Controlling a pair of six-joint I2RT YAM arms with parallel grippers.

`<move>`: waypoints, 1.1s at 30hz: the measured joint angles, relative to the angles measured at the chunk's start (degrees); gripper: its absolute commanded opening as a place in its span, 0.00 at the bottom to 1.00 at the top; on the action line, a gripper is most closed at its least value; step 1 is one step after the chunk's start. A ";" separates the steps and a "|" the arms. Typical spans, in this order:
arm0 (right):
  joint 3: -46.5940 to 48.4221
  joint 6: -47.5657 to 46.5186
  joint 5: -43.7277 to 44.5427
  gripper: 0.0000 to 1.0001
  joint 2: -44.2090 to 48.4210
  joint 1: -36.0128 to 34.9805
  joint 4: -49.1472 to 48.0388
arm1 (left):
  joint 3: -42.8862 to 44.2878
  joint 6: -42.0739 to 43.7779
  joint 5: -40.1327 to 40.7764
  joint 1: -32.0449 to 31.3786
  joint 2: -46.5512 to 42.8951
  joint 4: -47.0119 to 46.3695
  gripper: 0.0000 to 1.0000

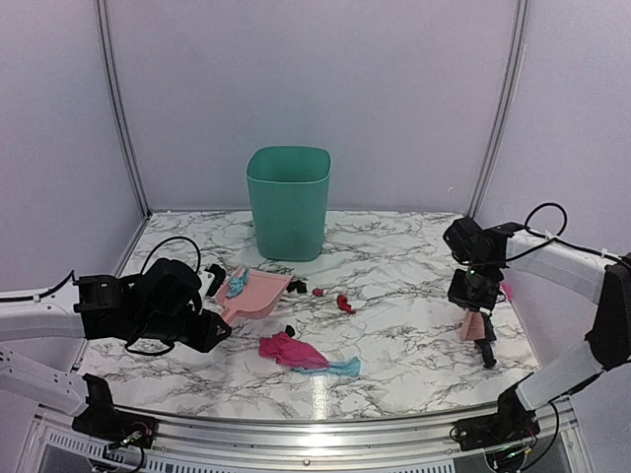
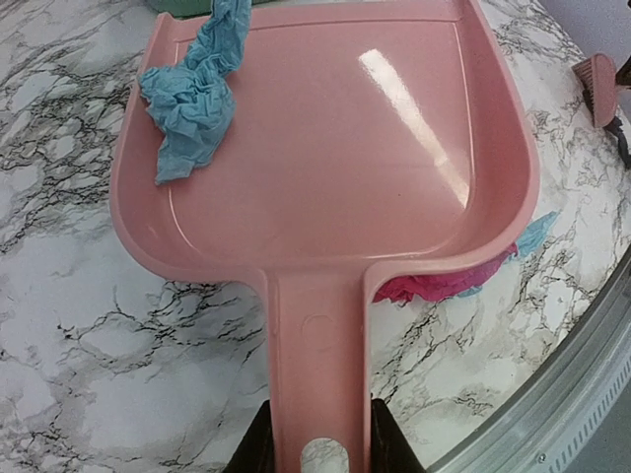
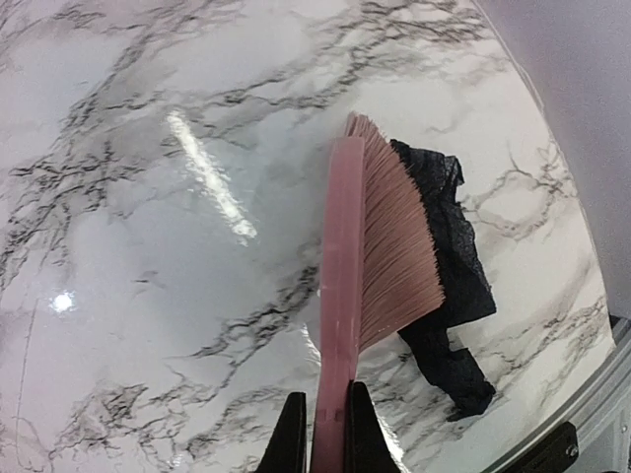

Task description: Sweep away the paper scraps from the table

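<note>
Pink plastic filled the left wrist view: the left gripper (image 2: 317,448) was closed on the handle of the dustpan (image 2: 335,168), with a blue paper scrap (image 2: 192,94) lying in the pan ahead and left of its jaws. A magenta scrap (image 2: 434,286) showed past the rim, just to their right. The right gripper (image 3: 323,434) clamped the handle of the brush (image 3: 380,246), and a black scrap (image 3: 454,286) lay on the table (image 3: 128,246) beside the bristles, ahead and right of those jaws.

Left hand (image 2: 315,445) and right hand (image 3: 322,432) both clenched.
</note>
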State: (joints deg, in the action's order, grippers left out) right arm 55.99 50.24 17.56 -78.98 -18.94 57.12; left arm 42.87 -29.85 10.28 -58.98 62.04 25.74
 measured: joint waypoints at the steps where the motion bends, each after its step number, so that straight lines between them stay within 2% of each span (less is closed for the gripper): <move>1: 1.03 0.28 -0.09 0.00 -1.27 -1.77 -0.76 | -0.02 -0.17 0.28 0.00 -0.37 0.31 0.00; 10: 10.97 1.25 -3.04 0.00 -12.00 -15.47 -8.39 | -0.02 -0.87 1.33 0.00 -3.23 5.27 0.00; 15: 16.39 0.63 -7.32 0.00 -16.87 -20.52 -12.63 | 0.13 -0.83 0.50 0.00 -4.90 8.59 0.00; 26: 24.96 -5.29 -22.62 0.00 -22.64 -25.14 -17.51 | 2.80 -0.76 -2.32 -0.35 -3.34 16.63 0.00; 33: 30.05 -13.97 -24.68 0.00 -22.95 -25.97 -13.88 | 4.33 -0.50 -0.46 -0.39 -1.16 19.32 0.00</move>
State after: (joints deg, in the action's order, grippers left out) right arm 86.04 36.27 -7.11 -101.93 -44.91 43.24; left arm 47.20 -30.35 9.82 -59.37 60.88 45.06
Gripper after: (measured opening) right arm 0.037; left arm 0.223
